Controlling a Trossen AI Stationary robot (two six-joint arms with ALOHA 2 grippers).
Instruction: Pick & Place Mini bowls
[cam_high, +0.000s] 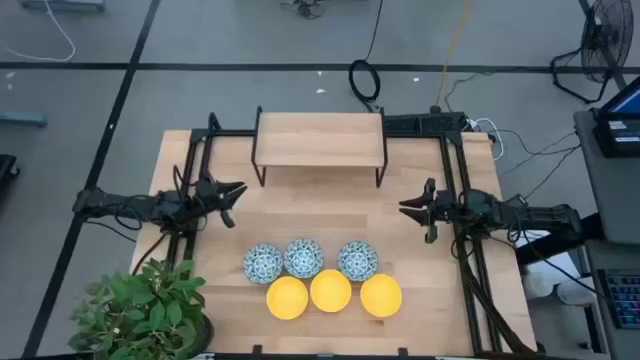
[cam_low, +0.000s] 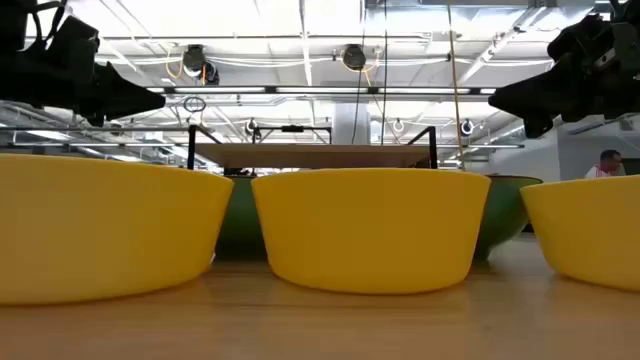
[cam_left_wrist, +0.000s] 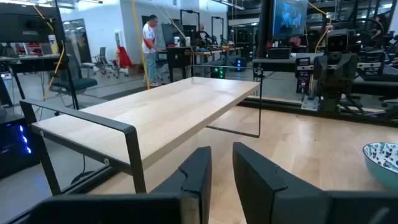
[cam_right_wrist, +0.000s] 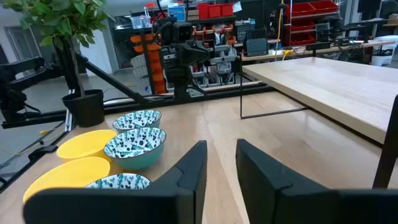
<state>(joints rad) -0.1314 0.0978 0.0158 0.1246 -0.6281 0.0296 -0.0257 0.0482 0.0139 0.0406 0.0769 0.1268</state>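
Six mini bowls sit on their bases in two rows by the table's near edge. The three blue-green patterned bowls form the farther row and the three yellow bowls the nearer one. The low view is filled by the yellow bowls. My left gripper hovers over the left part of the table, pointing right, open by a narrow gap. My right gripper hovers on the right, pointing left, also open by a narrow gap. Both are raised, farther back than the bowls, and touch nothing.
A low wooden shelf on black legs stands at the table's far edge. A potted plant is at the near left corner. Bare wood lies between the grippers. People stand in the room beyond.
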